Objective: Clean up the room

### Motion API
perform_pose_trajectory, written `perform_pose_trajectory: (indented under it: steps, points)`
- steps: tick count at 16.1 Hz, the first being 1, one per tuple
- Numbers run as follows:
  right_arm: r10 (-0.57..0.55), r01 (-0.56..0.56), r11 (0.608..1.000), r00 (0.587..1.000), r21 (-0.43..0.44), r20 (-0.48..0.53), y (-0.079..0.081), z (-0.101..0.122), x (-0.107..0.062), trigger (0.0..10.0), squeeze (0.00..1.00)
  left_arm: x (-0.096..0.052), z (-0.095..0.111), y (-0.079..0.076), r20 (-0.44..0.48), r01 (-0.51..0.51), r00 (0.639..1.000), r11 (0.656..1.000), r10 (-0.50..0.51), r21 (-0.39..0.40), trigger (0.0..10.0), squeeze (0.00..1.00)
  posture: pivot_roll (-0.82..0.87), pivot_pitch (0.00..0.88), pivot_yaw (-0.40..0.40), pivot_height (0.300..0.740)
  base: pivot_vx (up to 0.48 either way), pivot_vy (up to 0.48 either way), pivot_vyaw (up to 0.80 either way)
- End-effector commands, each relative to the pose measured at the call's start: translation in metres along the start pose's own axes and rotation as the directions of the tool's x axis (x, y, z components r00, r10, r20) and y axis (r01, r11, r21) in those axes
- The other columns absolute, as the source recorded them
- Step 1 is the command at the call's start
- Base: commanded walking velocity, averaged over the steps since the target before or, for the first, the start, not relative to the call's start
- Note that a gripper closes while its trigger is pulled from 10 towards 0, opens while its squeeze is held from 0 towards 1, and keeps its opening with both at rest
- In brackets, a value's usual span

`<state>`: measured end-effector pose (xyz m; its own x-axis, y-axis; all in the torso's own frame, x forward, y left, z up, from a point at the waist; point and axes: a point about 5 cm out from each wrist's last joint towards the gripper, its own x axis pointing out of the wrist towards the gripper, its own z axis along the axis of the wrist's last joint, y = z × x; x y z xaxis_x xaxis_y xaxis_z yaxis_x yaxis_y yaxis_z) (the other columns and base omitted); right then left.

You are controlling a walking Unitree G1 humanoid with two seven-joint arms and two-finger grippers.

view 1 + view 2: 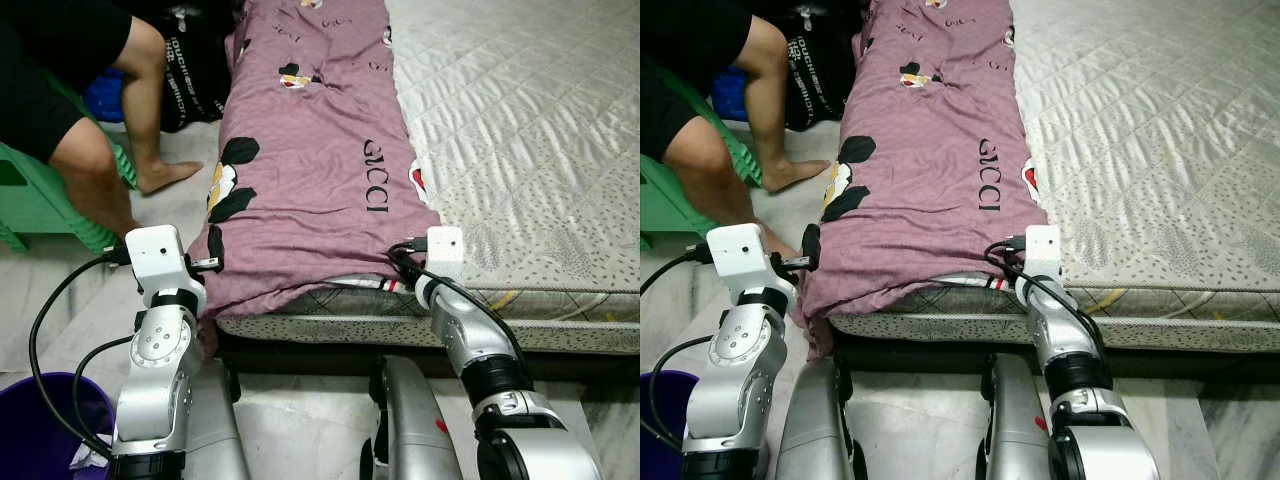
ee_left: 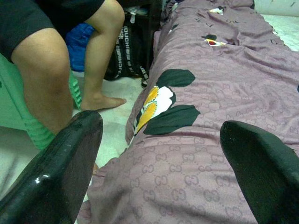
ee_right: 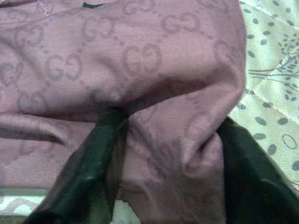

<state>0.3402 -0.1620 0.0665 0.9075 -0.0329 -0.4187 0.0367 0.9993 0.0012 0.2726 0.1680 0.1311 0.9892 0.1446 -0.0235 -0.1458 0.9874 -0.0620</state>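
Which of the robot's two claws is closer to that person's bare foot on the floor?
Left. The left gripper is at the blanket's near corner on the floor side, where the foot rests. The right gripper is at the blanket's other near corner, beside the bare mattress.

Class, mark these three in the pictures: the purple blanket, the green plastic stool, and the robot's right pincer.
purple blanket (image 1: 320, 170), left eye view, on the plain cloth near its printed lettering.
green plastic stool (image 1: 30, 205), left eye view, on its side wall.
right pincer (image 3: 168, 158), right wrist view, midway between its fingertips, over bunched blanket cloth.
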Motion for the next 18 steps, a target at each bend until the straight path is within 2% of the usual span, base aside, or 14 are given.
perform_pose_trajectory:
  steps: [1,5,11,18]
  points:
    - [0.000,0.001,1.000,1.000,0.018,-0.019,-0.001,-0.001,0.001,0.0,0.00,0.000,-0.001,0.001,-0.001,-0.006,1.000,1.000,0.006,0.006,10.0,0.00,0.06,0.079,-0.002,0.537,0.000,0.000,0.00]
    - [-0.011,0.014,0.999,0.999,0.045,-0.049,-0.010,-0.007,0.000,0.0,0.00,0.001,-0.001,0.001,0.000,-0.006,1.000,1.000,0.006,0.009,10.0,0.00,0.06,0.070,-0.003,0.537,0.000,0.000,0.00]
    - [-0.094,0.103,0.993,0.984,0.053,-0.151,-0.044,-0.024,-0.009,0.0,0.00,0.000,-0.001,0.001,0.002,-0.008,1.000,1.000,0.008,0.011,10.0,0.00,0.05,0.063,-0.004,0.537,0.000,0.000,0.00]
    - [-0.061,0.072,0.997,0.976,0.041,-0.209,-0.056,-0.036,-0.028,0.0,0.00,0.001,-0.001,0.003,0.003,-0.010,1.000,1.000,0.010,0.016,10.0,0.00,0.05,0.068,-0.004,0.537,0.000,0.000,0.00]
